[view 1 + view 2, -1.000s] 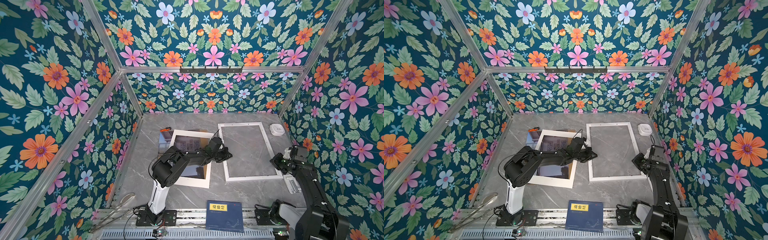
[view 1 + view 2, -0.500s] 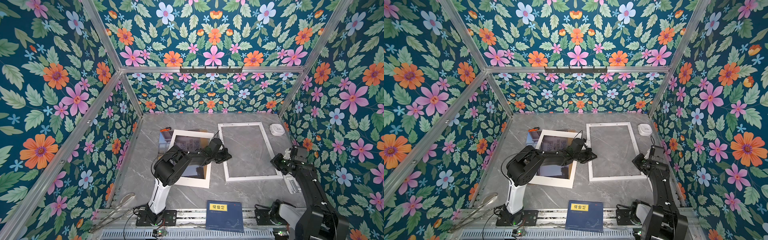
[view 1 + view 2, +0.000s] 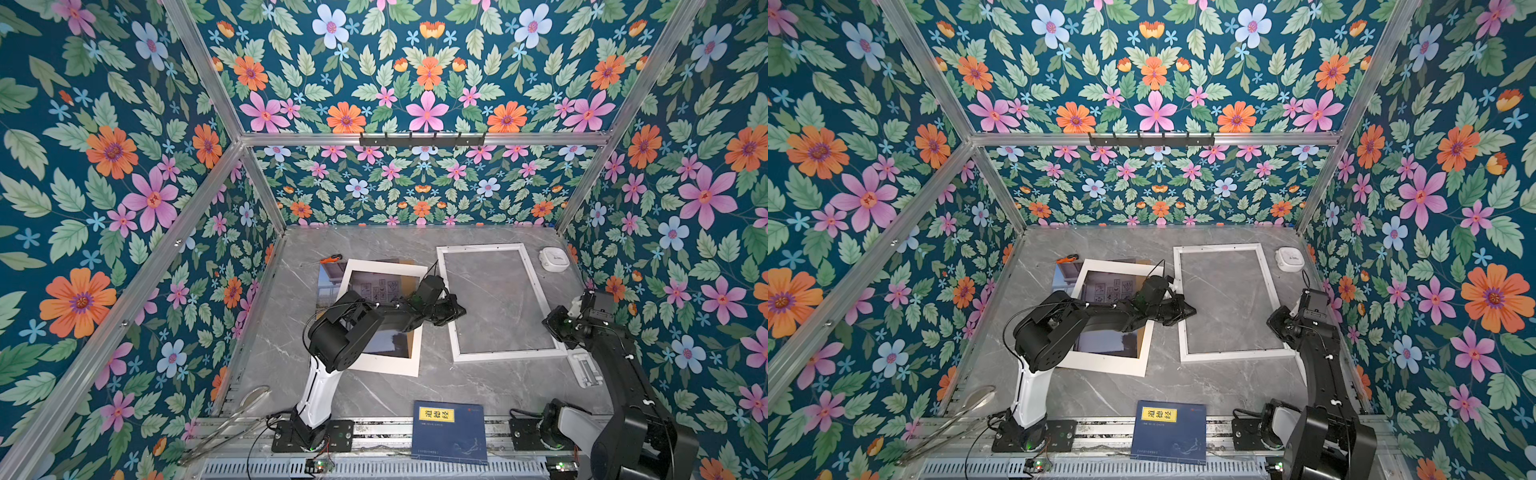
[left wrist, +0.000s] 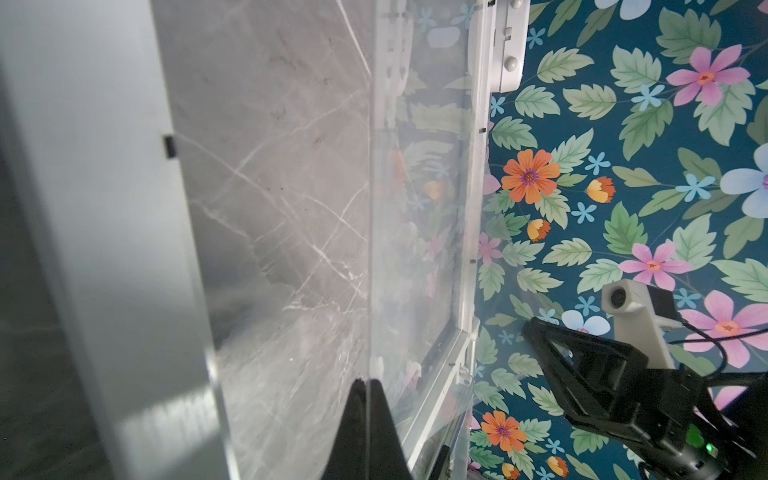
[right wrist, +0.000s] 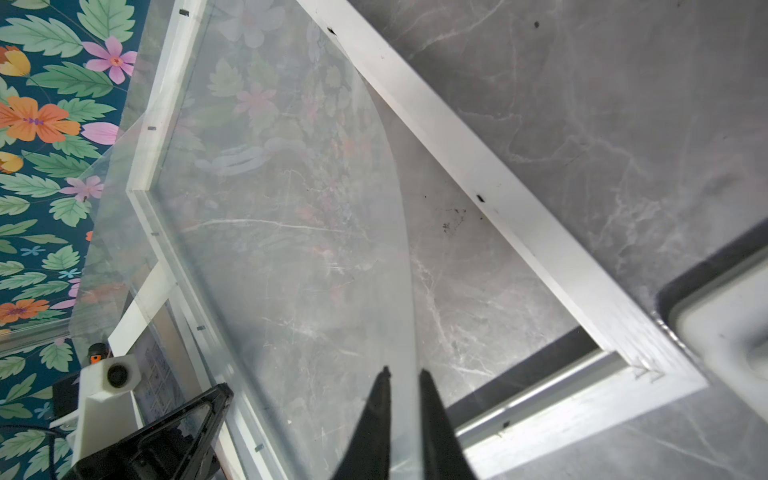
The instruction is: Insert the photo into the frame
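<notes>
The white frame (image 3: 507, 355) (image 3: 1233, 355) lies flat on the grey table, right of centre. A clear sheet (image 4: 415, 208) (image 5: 270, 208) hangs tilted over it. My left gripper (image 3: 459, 309) (image 4: 366, 382) is shut on the sheet's edge at the frame's left rail. My right gripper (image 3: 549, 326) (image 5: 403, 372) is at the right rail, jaws slightly apart with the sheet's opposite edge in the gap. The photo (image 3: 330, 280) (image 3: 1067, 276) lies left of the frame under a white card mat (image 3: 386, 365), showing through its window and past its left side.
A brown board (image 3: 405, 262) peeks out behind the mat. A blue book (image 3: 451, 432) lies at the front edge. A white round device (image 3: 555, 258) sits at the back right, a white block (image 3: 586, 370) by the frame's near right corner, an orange tool (image 3: 330, 259) behind the photo.
My right gripper's jaws have parted a little around the sheet's edge. Both arms stay almost where they were.
</notes>
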### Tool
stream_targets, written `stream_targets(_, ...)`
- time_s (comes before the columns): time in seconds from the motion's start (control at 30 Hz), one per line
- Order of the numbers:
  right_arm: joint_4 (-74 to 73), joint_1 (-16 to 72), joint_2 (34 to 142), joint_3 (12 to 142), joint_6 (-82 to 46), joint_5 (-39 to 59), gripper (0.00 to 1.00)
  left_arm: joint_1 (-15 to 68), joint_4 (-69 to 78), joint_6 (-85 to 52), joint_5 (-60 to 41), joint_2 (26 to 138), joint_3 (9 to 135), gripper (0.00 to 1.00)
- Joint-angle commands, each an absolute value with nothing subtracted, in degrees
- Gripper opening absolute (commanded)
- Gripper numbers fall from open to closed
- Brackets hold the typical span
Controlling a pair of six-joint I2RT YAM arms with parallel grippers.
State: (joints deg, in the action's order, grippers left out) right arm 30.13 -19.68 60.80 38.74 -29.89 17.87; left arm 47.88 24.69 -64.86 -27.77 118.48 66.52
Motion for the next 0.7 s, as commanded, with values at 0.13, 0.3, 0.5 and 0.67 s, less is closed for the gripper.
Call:
stream_targets(0.13, 30.83, -20.3, 58.35, 40.02, -29.2, 12.9, 0.77, 47.9, 26.19, -65.17, -27.22, 118.61, 66.62, 0.0)
stream_targets(0.3, 29.46, -20.3, 60.69, 42.47, -28.59, 11.35, 0.99, 47.95, 26.37, -65.21, -27.42, 119.34, 66.81, 0.0)
stream_targets(0.5, 25.41, -20.4, 69.05, 45.9, -27.79, 9.98, 0.99, 47.87, 26.6, -65.3, -27.21, 119.36, 66.87, 0.0)
stream_targets(0.67, 21.16, -21.61, 77.76, 48.34, -26.81, 10.06, 0.99, 47.89, 26.19, -65.31, -27.16, 119.33, 67.11, 0.0)
